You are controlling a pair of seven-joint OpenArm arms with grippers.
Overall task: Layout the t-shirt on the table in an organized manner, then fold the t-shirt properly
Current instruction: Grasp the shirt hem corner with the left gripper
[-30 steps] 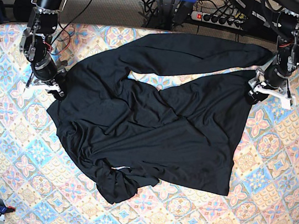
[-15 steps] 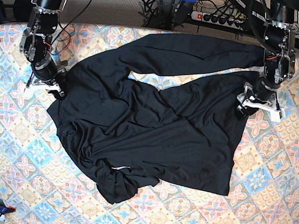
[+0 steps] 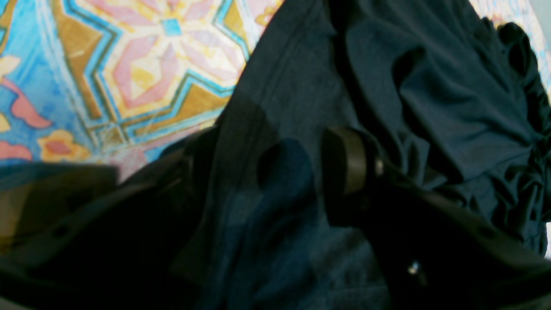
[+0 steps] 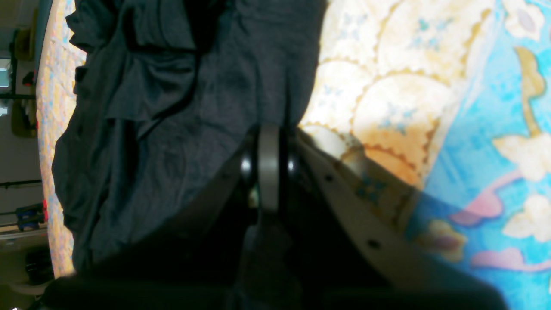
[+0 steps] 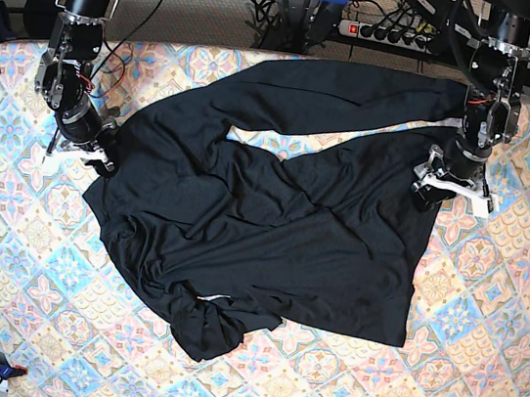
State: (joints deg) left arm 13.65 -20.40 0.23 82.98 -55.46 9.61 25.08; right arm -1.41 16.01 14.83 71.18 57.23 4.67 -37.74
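Since a second ago the left gripper (image 5: 452, 191) has slid inward along the table (image 5: 485, 318), staying at the t-shirt's (image 5: 271, 229) right-hand edge; the right gripper (image 5: 89, 152) has not shifted.

Base view: the t-shirt, matte black and soft, lies spread but creased across the diamond-tiled cloth, with a bunched knot of fabric at its near hem and one long fold reaching toward the far right corner. The right gripper sits at the garment's left edge, the left gripper at its right edge.

Left wrist view: thin black knit, partly sheer where a single layer lies over a dark finger (image 3: 284, 172), runs between the two jaws, which stand apart with the fabric edge in the gap. Whether they press on it cannot be told. Gathered ruffles fill the upper right; bright pink and blue tiles fill the upper left.

Right wrist view: the jaws are together, pinching the t-shirt's edge at the grey pad (image 4: 269, 165). Cream scalloped tiles lie beside it.
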